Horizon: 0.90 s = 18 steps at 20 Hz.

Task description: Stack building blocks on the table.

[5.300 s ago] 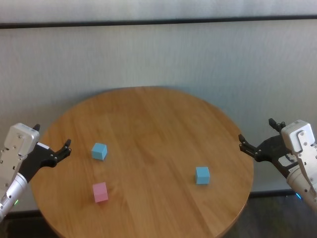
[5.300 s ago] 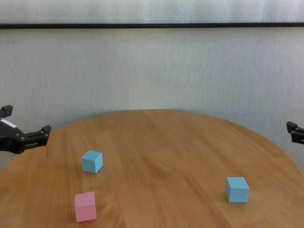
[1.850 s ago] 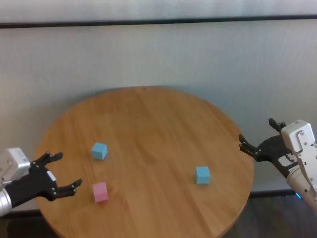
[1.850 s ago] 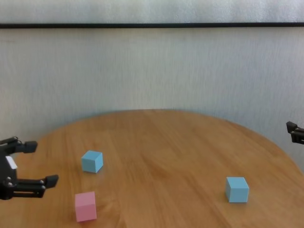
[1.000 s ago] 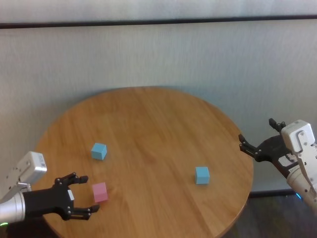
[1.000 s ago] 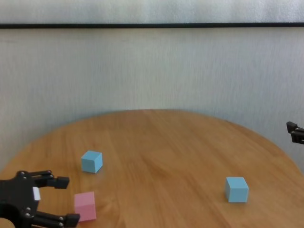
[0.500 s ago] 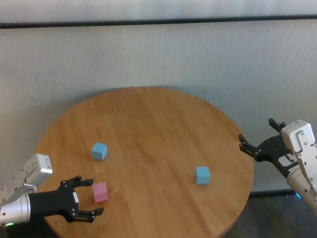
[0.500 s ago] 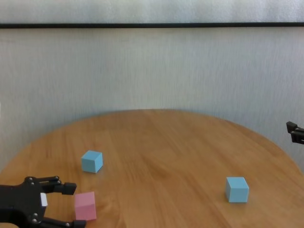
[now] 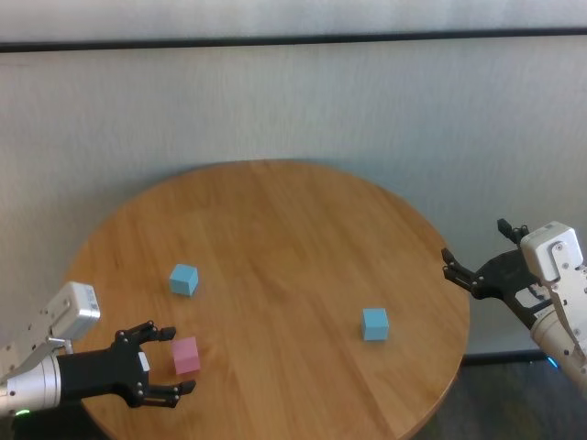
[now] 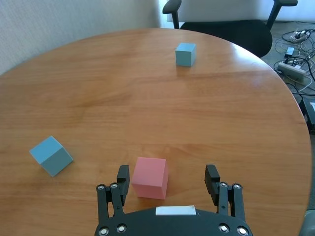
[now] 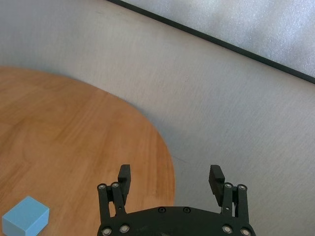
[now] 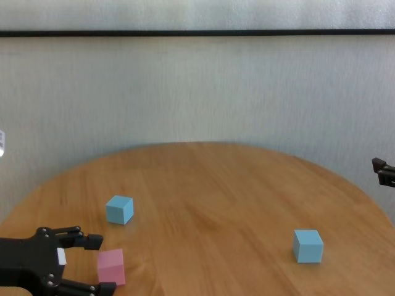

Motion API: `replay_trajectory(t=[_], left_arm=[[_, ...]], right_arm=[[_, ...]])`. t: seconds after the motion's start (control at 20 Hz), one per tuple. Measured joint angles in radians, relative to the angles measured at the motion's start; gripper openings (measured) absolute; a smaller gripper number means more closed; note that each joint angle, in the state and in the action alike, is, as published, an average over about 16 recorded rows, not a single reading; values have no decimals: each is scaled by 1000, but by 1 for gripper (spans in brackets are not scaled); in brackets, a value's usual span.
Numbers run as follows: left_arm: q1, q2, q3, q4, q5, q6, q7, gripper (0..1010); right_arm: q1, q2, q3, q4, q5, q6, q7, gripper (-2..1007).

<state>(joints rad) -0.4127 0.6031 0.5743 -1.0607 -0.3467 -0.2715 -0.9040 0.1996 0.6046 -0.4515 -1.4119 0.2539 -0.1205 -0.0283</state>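
my left gripper (image 10: 168, 179) sits low over the table (image 9: 293, 229) at its near left part, fingers spread wide, and the pink block (image 10: 150, 177) lies between them but off centre: it is close to one finger and well clear of the other. nothing is held yet. i should slide sideways until the block is centred, push a little farther forward so the pads cover its side faces rather than just the near corners, and square up my wrist, since the block looks slightly turned against the line of my fingers. from the wrist view i can't quite tell whether the nearer finger is already touching it, so i'd close slowly and watch for it skidding on the smooth wood.

the nearer blue block (image 9: 183, 279) stands apart from the pink one, farther back on the left side, and would be the closer base for a stack. the other blue block (image 9: 374, 324) is well away toward the right side of the table, near the front. the middle of the table between them gives me free room to lift and carry.

my wrist is close to the table's near edge, so i want to lift straight up before swinging inward. my right gripper (image 9: 473, 277) hangs off the table's right edge, fingers wide and holding nothing, out of my path.
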Motion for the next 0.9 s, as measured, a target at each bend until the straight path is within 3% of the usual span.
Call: replay_trajectory(t=[0.9], left_arm=[[-51, -49, 15, 93, 28, -30, -13, 1002]], right_arm=[[0, 0, 0, 0, 0, 0, 0, 1005]])
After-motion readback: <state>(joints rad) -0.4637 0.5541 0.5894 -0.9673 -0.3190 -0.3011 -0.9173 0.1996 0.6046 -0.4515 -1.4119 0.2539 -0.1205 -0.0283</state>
